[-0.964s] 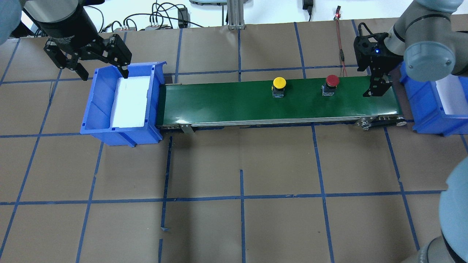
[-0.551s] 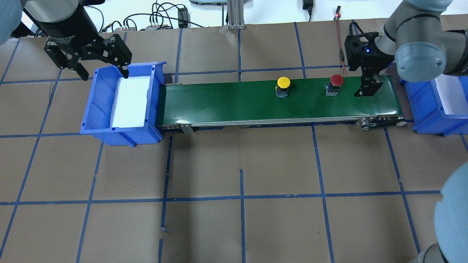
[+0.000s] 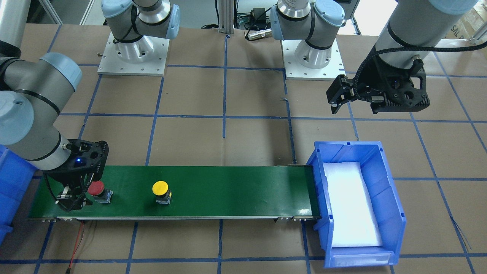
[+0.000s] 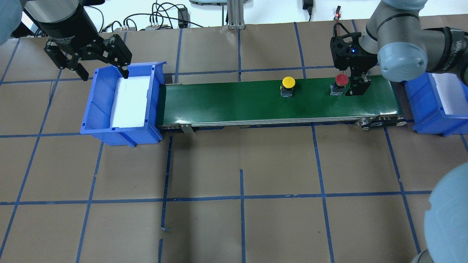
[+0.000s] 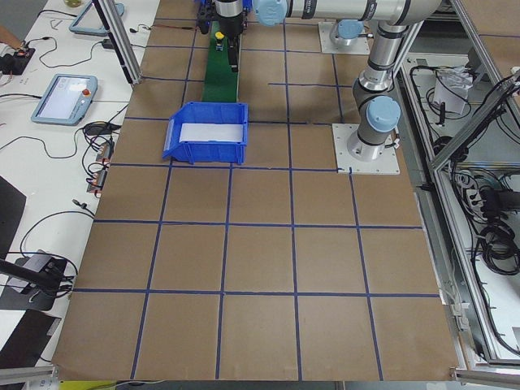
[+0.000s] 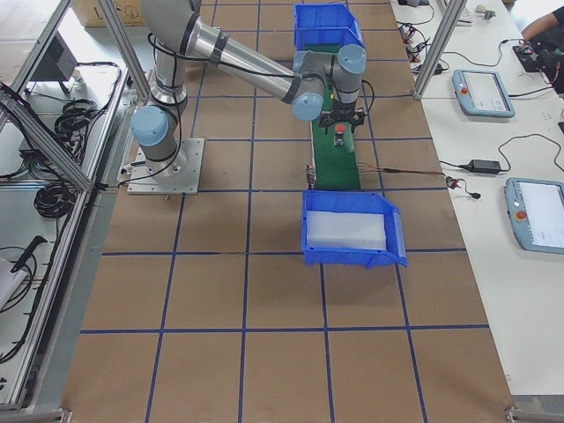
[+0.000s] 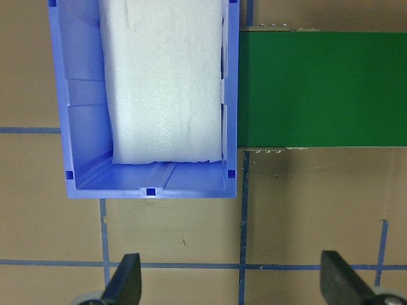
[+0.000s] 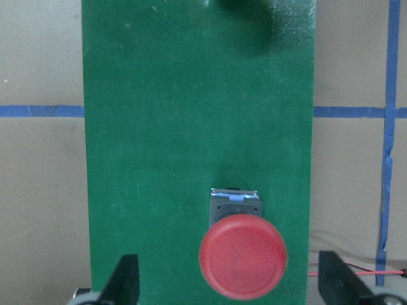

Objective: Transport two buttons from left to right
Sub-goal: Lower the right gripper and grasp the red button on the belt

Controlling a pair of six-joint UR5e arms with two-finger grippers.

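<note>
Green conveyor belt [image 4: 234, 102] on papered table: pick step on red-capped mushroom push button [image 8: 243, 255]. Right gripper [image 8: 232, 286] spread, flanking it; next: lower, pinch. Left gripper [image 7: 232, 289] spread, empty.

You will find no word, number or brand here that can be read for certain. The nearest thing is a line of pale print on the black wrist body [image 4: 67, 36] just above the left claw [image 4: 105, 76], past the left end of the green belt [image 4: 237, 102]; it is too blurred to spell out. Past the belt's right end, a black band [image 4: 459, 40] on the right arm carries small pale letters, also unreadable. Well away from the belt, off the surface, the pendant screens [image 6: 483, 92] show only coloured patches, too small to read.
</note>
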